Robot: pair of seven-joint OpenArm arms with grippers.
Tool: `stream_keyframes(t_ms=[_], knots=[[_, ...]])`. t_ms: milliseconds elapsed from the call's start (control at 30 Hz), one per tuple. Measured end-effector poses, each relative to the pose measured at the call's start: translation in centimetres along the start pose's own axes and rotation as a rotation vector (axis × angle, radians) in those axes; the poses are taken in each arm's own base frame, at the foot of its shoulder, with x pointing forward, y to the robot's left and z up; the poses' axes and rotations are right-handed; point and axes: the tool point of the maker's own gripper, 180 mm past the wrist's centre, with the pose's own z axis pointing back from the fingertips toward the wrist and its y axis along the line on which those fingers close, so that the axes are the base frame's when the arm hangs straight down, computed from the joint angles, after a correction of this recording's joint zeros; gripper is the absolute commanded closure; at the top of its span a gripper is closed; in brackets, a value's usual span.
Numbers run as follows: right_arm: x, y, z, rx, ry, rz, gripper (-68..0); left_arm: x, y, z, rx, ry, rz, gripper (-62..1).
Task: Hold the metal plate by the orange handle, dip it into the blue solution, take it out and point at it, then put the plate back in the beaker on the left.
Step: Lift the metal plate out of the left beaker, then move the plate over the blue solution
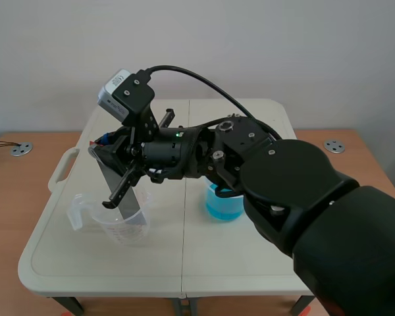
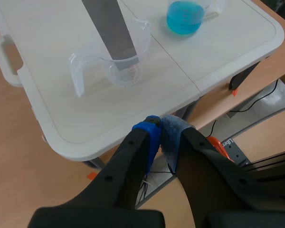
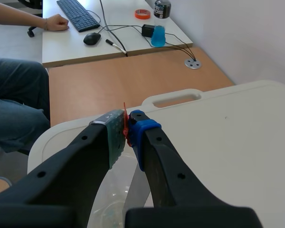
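- The left gripper (image 2: 157,129) is closed on nothing, pads together, just off the near edge of the table (image 2: 57,114).
- The metal plate (image 2: 111,28) is seen leaning in the clear beaker (image 2: 128,71) on the left. It is judged thin, stiff, light and smooth, so some swing or slip is to be expected.
- The orange handle (image 3: 125,118) is pinched between the pads of the right gripper (image 3: 128,128). This top end is judged the proper hold.
- The blue solution (image 2: 183,21) is found further off, well apart from the clear beaker. Its beaker is judged easily knocked.
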Motion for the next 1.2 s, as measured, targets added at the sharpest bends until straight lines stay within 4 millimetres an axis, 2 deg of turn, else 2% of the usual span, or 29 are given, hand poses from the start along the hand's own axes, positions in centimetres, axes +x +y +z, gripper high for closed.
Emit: stream_keyframes(t_ms=[200, 333, 533, 800, 967, 1200], knots=[[0.5, 0.6, 0.8, 0.054, -0.002, 0.032, -1.3, 0.0, 0.0, 0.0, 0.0, 0.0, 0.0, -3.4], [1.2, 0.2, 2.0, 0.045, -0.01, 0.079, -1.3, 0.0, 0.0, 0.0, 0.0, 0.0, 0.0, -3.4], [3.5, 0.9, 2.8, 0.05, -0.063, 0.141, -1.3, 0.0, 0.0, 0.0, 0.0, 0.0, 0.0, -3.4], [5.6, 1.8, 3.6, 0.053, -0.088, 0.205, -1.3, 0.0, 0.0, 0.0, 0.0, 0.0, 0.0, -3.4], [7.8, 1.2, 4.5, 0.007, -0.116, 0.251, -1.3, 0.0, 0.0, 0.0, 0.0, 0.0, 0.0, -3.4], [9.7, -0.1, 6.0, -0.068, -0.112, 0.303, -1.3, 0.6, 0.4, -0.4, 0.005, -0.022, -0.017, -3.4]])
